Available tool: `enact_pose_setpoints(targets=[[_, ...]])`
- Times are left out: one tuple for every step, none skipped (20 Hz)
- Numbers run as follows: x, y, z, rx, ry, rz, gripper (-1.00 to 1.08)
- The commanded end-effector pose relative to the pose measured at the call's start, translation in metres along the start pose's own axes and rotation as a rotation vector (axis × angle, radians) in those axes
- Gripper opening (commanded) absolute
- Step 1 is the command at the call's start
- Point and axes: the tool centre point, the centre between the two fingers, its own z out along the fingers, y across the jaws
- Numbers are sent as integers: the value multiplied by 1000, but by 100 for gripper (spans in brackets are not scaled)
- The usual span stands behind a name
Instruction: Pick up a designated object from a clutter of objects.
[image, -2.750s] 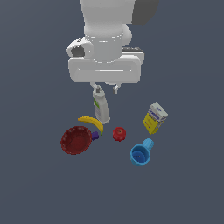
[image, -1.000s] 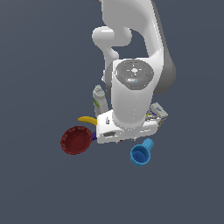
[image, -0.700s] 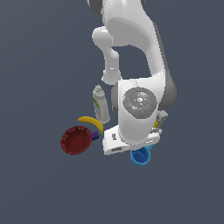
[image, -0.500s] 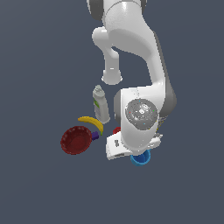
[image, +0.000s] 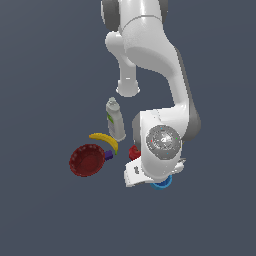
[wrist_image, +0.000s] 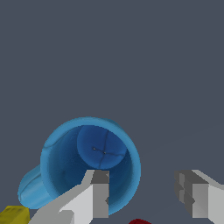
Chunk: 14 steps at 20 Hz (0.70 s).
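The wide bright-blue cup (wrist_image: 70, 148) lies below my hand in the wrist view, its darker blue inside facing the camera. Its lighter-blue handle sticks out from its side. My gripper (wrist_image: 146, 194) is open. One finger (wrist_image: 99, 192) is over the cup's mouth and the other finger (wrist_image: 193, 194) is outside the rim, so the jaws straddle the cup's wall. In the exterior view only a blue sliver of the cup (image: 161, 184) shows under the wrist. The fingers are hidden there.
A dark-red bowl (image: 87, 160), a yellow banana (image: 106, 140), a small purple piece (image: 109, 155) and a white-and-green bottle (image: 116, 119) are on the exterior view's left. The red apple (image: 133, 152) peeks out beside the wrist. The arm hides the yellow-and-white box.
The arm has swung down and toward the exterior view's right, over the blue cup. It now covers the box and most of the cup. The objects have not moved.
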Motion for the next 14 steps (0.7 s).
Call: enact_pose_setpoints(targets=[[0, 0, 0, 0, 1, 0, 28], [0, 0, 2, 0, 1, 0, 28], [0, 0, 4, 0, 1, 0, 28], [0, 0, 8, 0, 1, 0, 28], [0, 0, 13, 0, 1, 0, 28], [0, 0, 18, 0, 1, -1, 28], [0, 0, 22, 0, 1, -1, 28], [0, 0, 26, 0, 1, -1, 28], [0, 0, 29, 0, 1, -1, 28], [0, 0, 30, 0, 1, -1, 28], [0, 0, 31, 0, 1, -1, 28], [0, 0, 31, 0, 1, -1, -100], [0, 0, 31, 0, 1, -1, -100], [0, 0, 31, 0, 1, -1, -100]])
